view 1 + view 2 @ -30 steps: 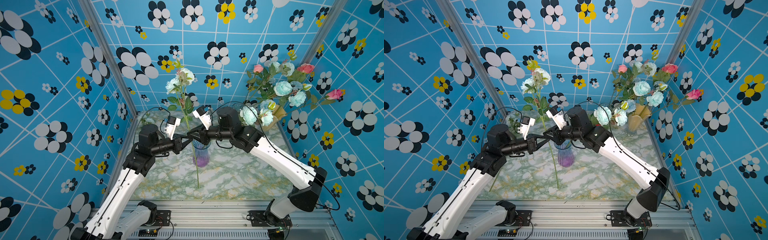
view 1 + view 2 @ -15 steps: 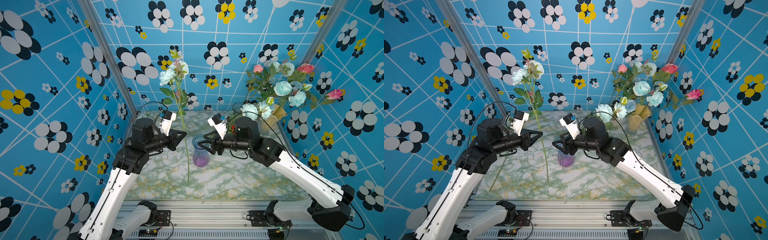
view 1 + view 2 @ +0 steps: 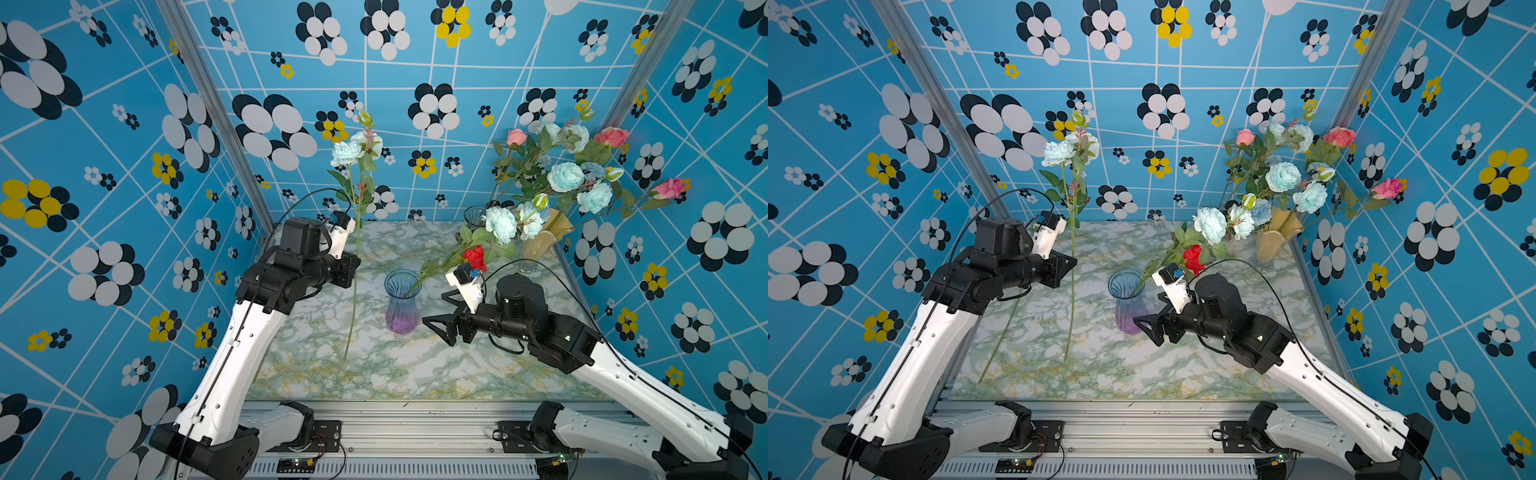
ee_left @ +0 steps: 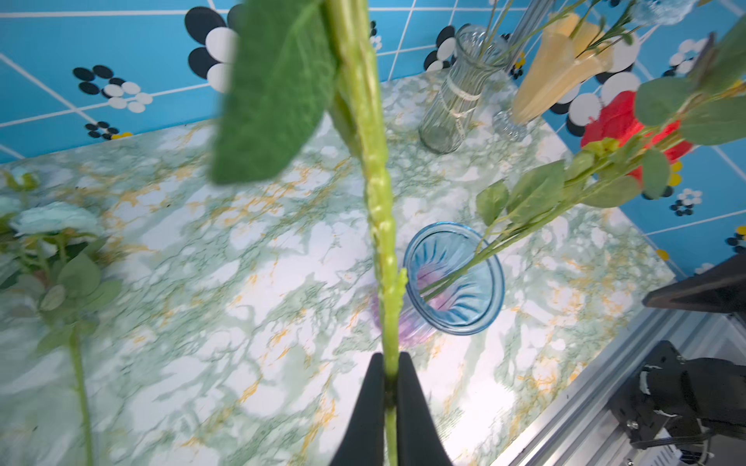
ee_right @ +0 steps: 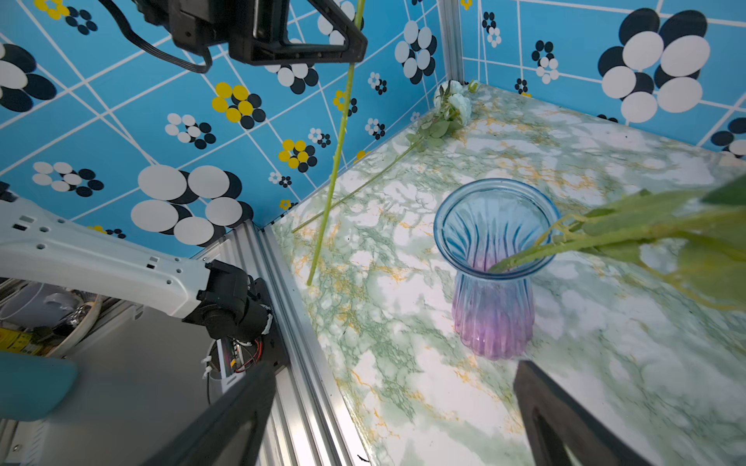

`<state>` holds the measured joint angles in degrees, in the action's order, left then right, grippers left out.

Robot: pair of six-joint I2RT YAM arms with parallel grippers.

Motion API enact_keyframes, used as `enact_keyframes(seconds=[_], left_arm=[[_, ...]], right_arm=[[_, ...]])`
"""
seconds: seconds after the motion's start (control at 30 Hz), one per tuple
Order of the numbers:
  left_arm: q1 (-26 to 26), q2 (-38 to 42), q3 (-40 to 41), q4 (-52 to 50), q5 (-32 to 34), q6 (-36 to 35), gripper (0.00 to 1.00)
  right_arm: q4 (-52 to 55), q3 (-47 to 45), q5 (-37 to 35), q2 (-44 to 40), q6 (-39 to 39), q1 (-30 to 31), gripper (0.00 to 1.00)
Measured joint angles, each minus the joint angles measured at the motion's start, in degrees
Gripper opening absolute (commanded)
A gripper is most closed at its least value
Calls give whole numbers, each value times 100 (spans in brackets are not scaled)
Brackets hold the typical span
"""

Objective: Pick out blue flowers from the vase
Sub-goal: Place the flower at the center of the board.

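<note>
Blue flowers sit in three places on the green-veined marble-look table (image 3: 415,374).

Biggest lot is in the back right corner: a bunch of pale aqua blooms (image 3: 565,176) mixed with pink roses (image 3: 611,136) in a fluted yellow vase (image 3: 544,239). Stems also rise from a clear ribbed glass vase (image 4: 456,101) beside it. Both arms are well apart from that corner.

Next, one pale aqua-blue ruffled flower on a long green stem (image 3: 347,153) is held up in the air by the left gripper (image 4: 390,359), fingers pressed onto the stem about mid-length. Long axis is vertical, bloom up. The cut end hangs free just over the table, left of the centre vase and fully out of it.

Another pale blue flower (image 5: 454,103) lies flat in the far left corner, stem running along the left edge toward the front. It looks like the drop spot: it's left of the held stem, and the left arm is the nearer one. My read: carry left, tip the stem roughly parallel to the lying one, release.

Then the blue-to-purple ribbed glass vase (image 3: 401,307) at table centre. Only a red rose (image 3: 475,257) is in it, leaning out to the right. No blue in there as far as I can see.

Last, the right gripper (image 3: 434,309) is spread wide, empty and well above the table, just beside the vase's right flank and pointing at it. Can't tell whether it's touching.
</note>
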<state>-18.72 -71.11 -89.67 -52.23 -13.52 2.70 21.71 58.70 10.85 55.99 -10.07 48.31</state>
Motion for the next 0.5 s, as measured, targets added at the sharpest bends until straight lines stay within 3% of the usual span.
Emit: enact_keyframes(seconds=[0.5], left_arm=[[328,-1207,-118,-610,1971,-616,0]], right_arm=[[133,-1314,-1346,-789,234,0,99]])
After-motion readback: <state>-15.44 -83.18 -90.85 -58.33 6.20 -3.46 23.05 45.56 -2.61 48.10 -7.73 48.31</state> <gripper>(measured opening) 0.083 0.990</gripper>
